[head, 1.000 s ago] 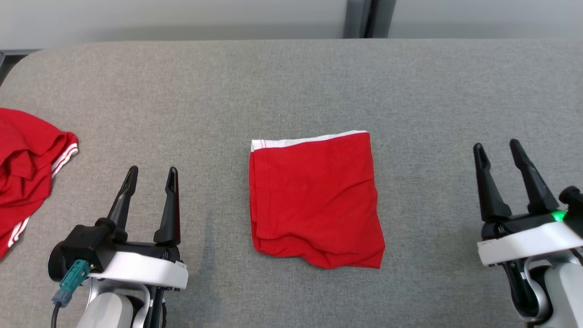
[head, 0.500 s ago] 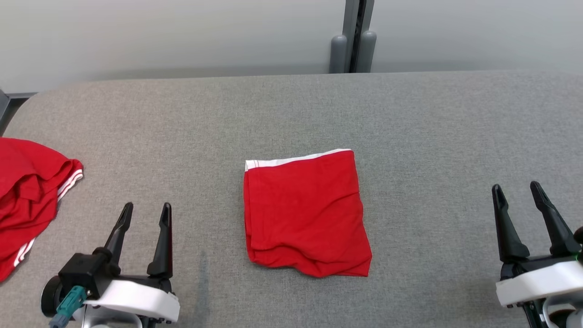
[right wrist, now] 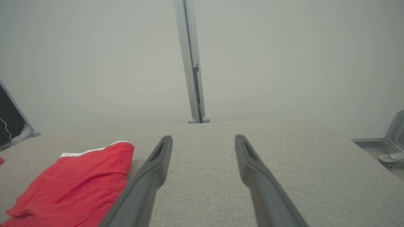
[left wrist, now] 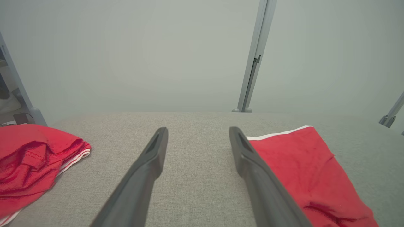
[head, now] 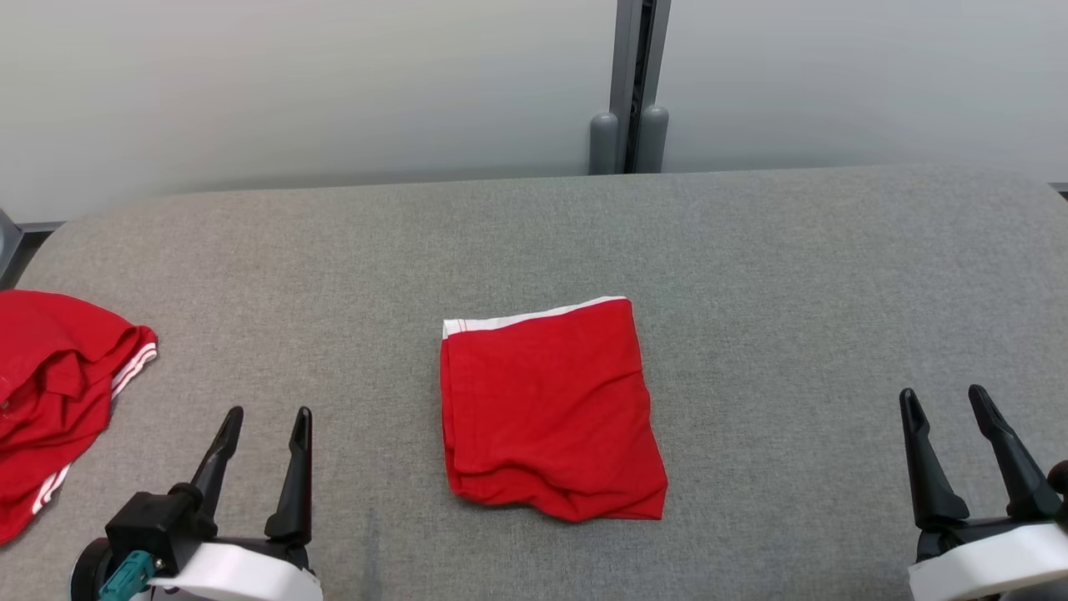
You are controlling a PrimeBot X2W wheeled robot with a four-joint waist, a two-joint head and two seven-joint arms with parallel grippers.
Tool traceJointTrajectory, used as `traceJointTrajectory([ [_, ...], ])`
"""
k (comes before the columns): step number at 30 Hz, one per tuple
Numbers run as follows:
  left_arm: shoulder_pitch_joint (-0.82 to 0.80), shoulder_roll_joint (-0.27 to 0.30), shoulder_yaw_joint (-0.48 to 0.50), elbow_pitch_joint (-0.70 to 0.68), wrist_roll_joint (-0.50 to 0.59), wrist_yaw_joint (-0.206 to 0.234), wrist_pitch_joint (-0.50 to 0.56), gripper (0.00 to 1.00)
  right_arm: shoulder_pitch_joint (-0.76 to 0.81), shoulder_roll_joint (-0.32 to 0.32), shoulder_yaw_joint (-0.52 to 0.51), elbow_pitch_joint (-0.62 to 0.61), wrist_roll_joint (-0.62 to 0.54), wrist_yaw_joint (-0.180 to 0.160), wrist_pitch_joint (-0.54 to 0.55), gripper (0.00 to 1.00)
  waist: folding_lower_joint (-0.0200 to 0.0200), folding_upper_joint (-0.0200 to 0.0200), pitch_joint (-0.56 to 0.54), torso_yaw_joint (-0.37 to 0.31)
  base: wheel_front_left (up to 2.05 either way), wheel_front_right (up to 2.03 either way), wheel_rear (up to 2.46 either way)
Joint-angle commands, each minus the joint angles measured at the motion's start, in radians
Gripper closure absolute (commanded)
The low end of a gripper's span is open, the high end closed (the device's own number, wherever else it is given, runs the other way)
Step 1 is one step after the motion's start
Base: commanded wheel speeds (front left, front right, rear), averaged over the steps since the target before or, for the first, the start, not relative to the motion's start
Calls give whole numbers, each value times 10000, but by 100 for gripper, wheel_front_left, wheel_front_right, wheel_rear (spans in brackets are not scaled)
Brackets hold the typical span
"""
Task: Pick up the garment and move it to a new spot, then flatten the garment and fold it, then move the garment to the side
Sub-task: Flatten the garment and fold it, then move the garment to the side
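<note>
Folded red garment [head: 551,409] at the desk [head: 793,275] middle looks soft and floppy, so I'd pinch its near corners; left gripper [head: 269,411] and right gripper [head: 941,391] both wide, empty.

The table [head: 793,275] is covered in grey woven fabric, and its far corners are rounded. 2 red garments lie directly on it. The folded garment [head: 546,409] is a near-square with a white band along its far edge. Well to its left lies a crumpled garment [head: 50,392] with white stripes.
</note>
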Motion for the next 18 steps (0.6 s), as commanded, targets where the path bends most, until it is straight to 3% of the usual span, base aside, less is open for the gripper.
traceJointTrajectory([
  [1,89,74,-2,-12,-68,45,39,0,128,-2,-49,-94,-32,5,34,0,0,0,-94,-13,0,0,0],
  [18,457,206,-109,-47,-207,155,320,0,778,130,-55,-478,13,5,453,0,0,0,-594,18,0,0,0],
])
